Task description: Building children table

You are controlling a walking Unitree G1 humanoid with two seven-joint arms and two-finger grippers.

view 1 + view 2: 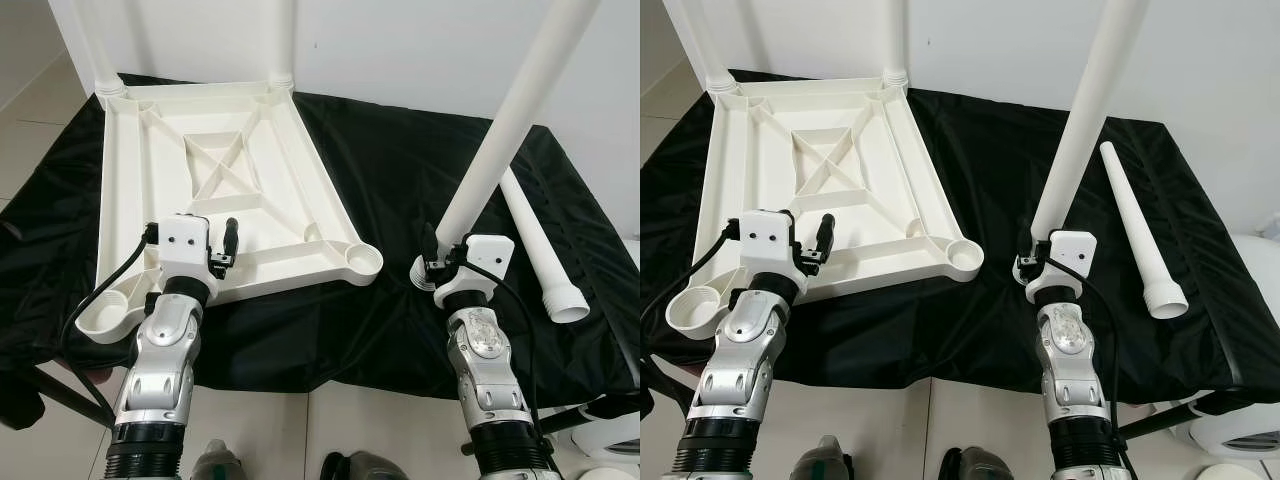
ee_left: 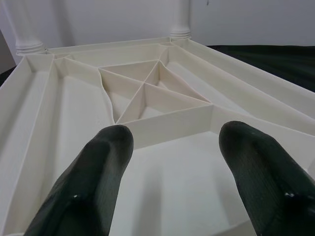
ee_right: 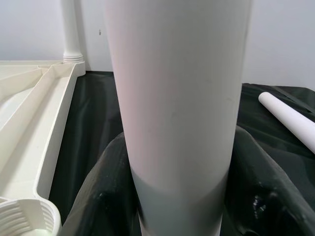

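A white plastic table top (image 1: 200, 170) lies upside down on the black cloth. Two white legs (image 1: 105, 60) (image 1: 282, 40) stand in its far corners. Its near corner sockets (image 1: 360, 260) (image 1: 105, 310) are empty. My left gripper (image 2: 172, 142) hovers open over the top's near edge, nothing between its fingers. My right gripper (image 1: 440, 262) is shut on the lower end of a third white leg (image 1: 510, 120), held upright and leaning right, just right of the near right socket. The leg's threaded end (image 1: 422, 270) is next to the cloth. A fourth leg (image 1: 540, 250) lies on the cloth at the right.
The black cloth (image 1: 400, 160) covers a low table against a white wall. Tiled floor (image 1: 30, 70) shows at the left and in front. A white rounded object (image 1: 615, 430) stands at the lower right, beside the table's corner.
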